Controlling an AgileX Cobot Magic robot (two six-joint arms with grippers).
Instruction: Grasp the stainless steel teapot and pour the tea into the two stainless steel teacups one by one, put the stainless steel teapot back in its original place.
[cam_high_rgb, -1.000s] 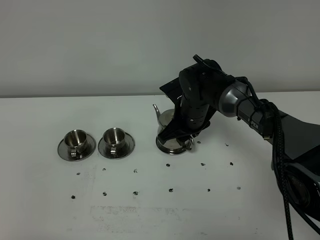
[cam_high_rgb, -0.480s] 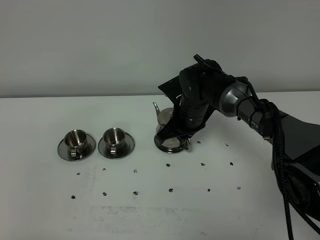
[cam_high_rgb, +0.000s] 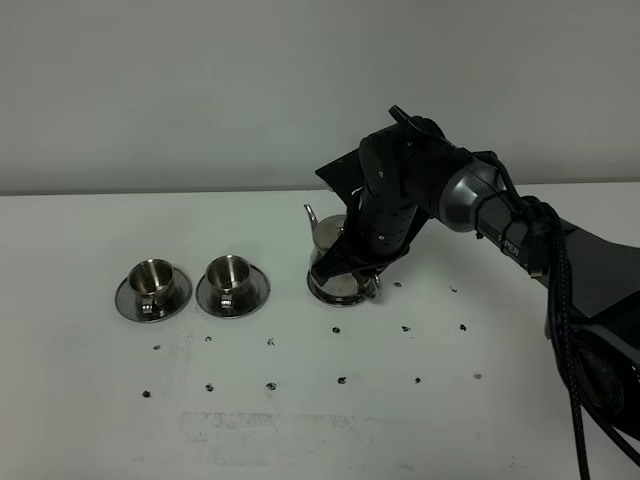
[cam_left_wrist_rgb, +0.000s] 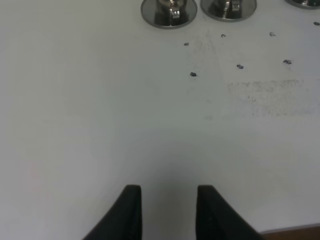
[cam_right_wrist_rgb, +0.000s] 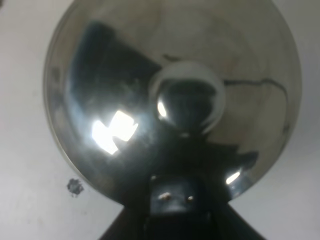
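The stainless steel teapot (cam_high_rgb: 328, 245) stands on a flat steel saucer (cam_high_rgb: 333, 293), the original place, right of the table's middle, its thin spout pointing left. My right gripper (cam_high_rgb: 368, 280) reaches down over the pot and is shut on its loop handle. The right wrist view looks straight down on the teapot lid (cam_right_wrist_rgb: 125, 75) and its knob (cam_right_wrist_rgb: 187, 97), with the right gripper (cam_right_wrist_rgb: 175, 200) closed at the pot's rim. The two stainless steel teacups (cam_high_rgb: 152, 278) (cam_high_rgb: 229, 272) sit on their saucers to the left. My left gripper (cam_left_wrist_rgb: 169, 192) hovers over bare table, fingers apart, holding nothing.
Small black specks (cam_high_rgb: 271, 342) dot the white table in front of the cups and the pot. In the left wrist view both teacups (cam_left_wrist_rgb: 169, 7) (cam_left_wrist_rgb: 228, 6) sit far off at the frame's edge. A pale wall stands behind the table.
My right gripper has closed onto the teapot's handle. The arm and the pot have shifted slightly to the left. The cups have not moved.
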